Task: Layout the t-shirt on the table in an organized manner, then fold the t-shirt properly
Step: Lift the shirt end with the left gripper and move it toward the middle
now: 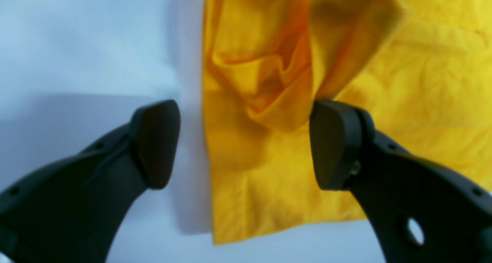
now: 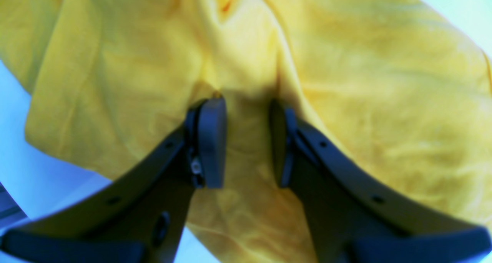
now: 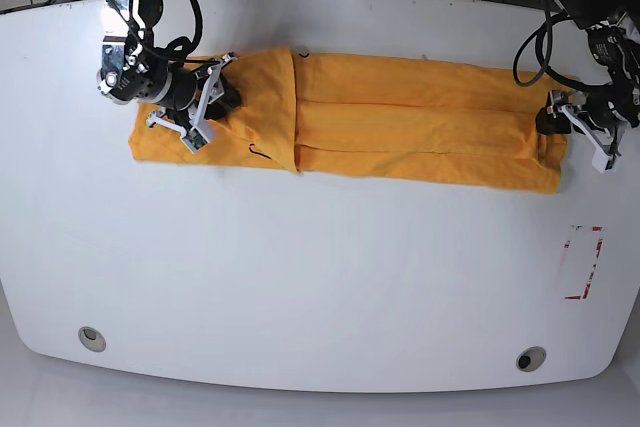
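The t-shirt lay as a long folded band across the table, the left gripper spread empty at one end while the right gripper pinched a raised fold, apparently for the next crosswise fold.

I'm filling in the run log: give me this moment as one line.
left gripper: open at shirt end | right gripper: pinching t-shirt | shirt: long folded strip on table
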Controlling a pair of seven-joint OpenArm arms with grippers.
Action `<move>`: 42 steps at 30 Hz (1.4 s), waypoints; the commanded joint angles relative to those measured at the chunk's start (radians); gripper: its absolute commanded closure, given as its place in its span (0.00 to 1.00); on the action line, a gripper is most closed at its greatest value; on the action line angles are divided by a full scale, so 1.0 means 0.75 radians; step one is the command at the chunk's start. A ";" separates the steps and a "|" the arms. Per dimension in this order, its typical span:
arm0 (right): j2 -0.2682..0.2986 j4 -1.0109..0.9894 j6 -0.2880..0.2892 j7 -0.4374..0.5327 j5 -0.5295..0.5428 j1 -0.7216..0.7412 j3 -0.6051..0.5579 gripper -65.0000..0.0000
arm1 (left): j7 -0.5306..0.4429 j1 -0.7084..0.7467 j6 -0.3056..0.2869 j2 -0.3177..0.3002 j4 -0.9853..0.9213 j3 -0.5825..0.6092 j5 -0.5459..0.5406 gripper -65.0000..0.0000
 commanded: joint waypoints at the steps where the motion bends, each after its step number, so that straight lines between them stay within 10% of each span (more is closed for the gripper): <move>1: 0.014 0.009 -0.011 -0.036 -0.032 0.003 0.006 0.70 | -0.006 -0.017 -0.001 -0.024 0.005 0.000 -0.013 0.25; 10: 0.014 0.009 -0.011 -0.036 -0.030 0.003 0.008 0.70 | -0.010 -0.017 -0.001 -0.021 0.001 0.100 -0.013 0.31; 18: 0.014 0.009 -0.011 -0.036 -0.030 0.003 0.008 0.70 | -0.129 -0.017 -0.001 0.015 0.013 0.178 -0.013 0.84; 23: 0.014 0.009 -0.011 -0.036 -0.030 0.003 0.008 0.70 | -0.141 -0.017 -0.001 0.015 0.019 0.174 -0.013 0.99; 42: 0.014 0.011 -0.011 -0.036 -0.030 -0.014 0.008 0.70 | -0.143 0.237 -0.001 0.013 0.794 0.352 -0.011 1.00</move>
